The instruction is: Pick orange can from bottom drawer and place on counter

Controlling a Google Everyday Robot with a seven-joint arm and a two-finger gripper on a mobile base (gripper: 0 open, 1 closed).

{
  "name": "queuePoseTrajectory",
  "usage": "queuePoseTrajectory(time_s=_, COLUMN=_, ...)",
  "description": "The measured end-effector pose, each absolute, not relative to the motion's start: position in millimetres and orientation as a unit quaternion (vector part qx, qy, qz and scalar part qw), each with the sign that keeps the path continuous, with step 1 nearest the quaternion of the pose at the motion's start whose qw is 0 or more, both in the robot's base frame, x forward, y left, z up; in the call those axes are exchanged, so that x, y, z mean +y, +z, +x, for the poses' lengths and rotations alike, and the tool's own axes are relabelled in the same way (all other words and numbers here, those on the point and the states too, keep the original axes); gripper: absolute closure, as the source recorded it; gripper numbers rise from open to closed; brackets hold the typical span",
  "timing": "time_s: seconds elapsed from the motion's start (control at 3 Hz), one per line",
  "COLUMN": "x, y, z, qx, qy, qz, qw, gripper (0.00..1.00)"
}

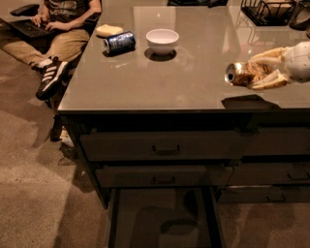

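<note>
My gripper [259,73] reaches in from the right edge and is shut on the orange can [240,73]. The can lies sideways between the pale fingers [267,81], silver top pointing left. It hangs above the right part of the grey counter [160,82], with its shadow on the counter's front edge below it. The bottom drawer [162,218] stands pulled out at the bottom centre, its dark floor bare.
A white bowl [162,40], a blue can [119,42] on its side and a pale yellow object [109,30] sit at the counter's far left. A wire rack [271,10] stands at the far right. A seated person [53,34] with a laptop is at left.
</note>
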State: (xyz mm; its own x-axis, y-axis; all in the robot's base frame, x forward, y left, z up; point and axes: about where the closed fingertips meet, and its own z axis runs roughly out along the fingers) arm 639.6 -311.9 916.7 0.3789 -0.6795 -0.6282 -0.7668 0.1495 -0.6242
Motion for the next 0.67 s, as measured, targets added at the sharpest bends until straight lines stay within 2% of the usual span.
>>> queuePoseTrajectory(time_s=0.33, x=-309, y=903, z=672, qx=0.568, qy=0.043, qz=-0.650, qw=0.502, gripper=1.00)
queuePoseTrajectory(time_s=0.67, x=-309, y=890, z=699, qx=0.583, qy=0.050, qz=-0.645, qw=0.492, gripper=0.73)
